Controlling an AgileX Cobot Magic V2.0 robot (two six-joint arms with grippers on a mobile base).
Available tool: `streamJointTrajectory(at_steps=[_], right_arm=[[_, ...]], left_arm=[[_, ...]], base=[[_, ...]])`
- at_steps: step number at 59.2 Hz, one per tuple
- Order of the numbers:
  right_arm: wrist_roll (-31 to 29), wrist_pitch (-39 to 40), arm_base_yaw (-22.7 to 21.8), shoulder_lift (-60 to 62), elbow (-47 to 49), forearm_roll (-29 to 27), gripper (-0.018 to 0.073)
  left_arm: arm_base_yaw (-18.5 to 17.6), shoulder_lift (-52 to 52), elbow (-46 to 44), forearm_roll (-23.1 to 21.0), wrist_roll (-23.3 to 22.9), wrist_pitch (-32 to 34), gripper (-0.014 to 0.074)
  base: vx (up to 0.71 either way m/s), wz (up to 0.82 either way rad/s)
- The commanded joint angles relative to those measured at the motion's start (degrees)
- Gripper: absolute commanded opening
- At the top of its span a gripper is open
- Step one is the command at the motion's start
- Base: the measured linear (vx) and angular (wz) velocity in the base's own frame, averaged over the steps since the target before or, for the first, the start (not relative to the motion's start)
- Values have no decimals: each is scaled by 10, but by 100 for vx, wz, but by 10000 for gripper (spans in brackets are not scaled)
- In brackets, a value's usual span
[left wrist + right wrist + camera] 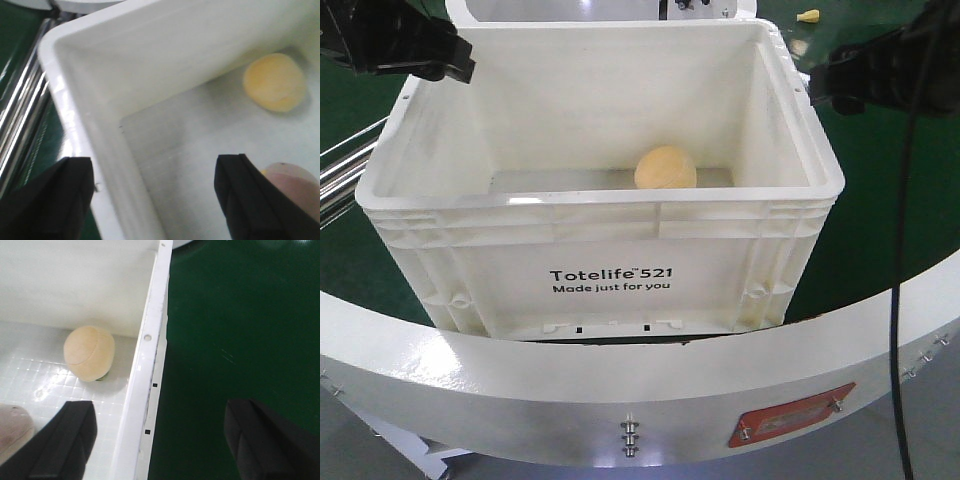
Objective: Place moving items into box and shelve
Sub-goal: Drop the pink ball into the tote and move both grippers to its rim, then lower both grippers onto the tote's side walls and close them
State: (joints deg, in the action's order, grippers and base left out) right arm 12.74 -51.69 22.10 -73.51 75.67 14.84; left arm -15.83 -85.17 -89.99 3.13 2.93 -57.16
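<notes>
The left pincer [420, 50] hangs over the left wall of the large white rectangular plastic tote [610, 240]. In the left wrist view its black fingers [45, 200] are spread wide, one either side of that wall, gripping nothing. Further left, bare metal rails [20, 115] run along the green desk [880, 200].

Inside the tote, the smaller pinkish-brown rounded item [295, 190] lies on the floor. The front view does not show it, probably because the near wall hides it. To its right and farther back, the pale orange-yellow soft ball [665, 168] rests by the far wall, apart from the pinkish item.

The right pincer [850, 80] sits over the tote's right wall, also spread wide and empty, one finger inside and one over the desk.

Both items being inside, the packing part looks finished. Closing on the walls, lifting and shelving are not yet done, and no shelf is in view.
</notes>
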Motion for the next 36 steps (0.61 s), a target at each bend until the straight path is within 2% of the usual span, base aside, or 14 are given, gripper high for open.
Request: streamJointTrajectory(at_steps=[1,20,26,36], right_arm=[[-1,-4,-4,-29,61,12,564],[-1,-108,-11,-171,210,-2,564],[-7,-137,-28,-205,243,-21,564],[-22,-156,-28,-238,269,-29,564]], left_arm=[[-4,16,-21,47,-53,13,594],[5,-21,-32,44,-77,-5,594],[20,-36,-62,42,-93,-34,594],[25,-68,-112,42,-95,-90,594]], base=[[0,0],[0,0],[0,0],[0,0]])
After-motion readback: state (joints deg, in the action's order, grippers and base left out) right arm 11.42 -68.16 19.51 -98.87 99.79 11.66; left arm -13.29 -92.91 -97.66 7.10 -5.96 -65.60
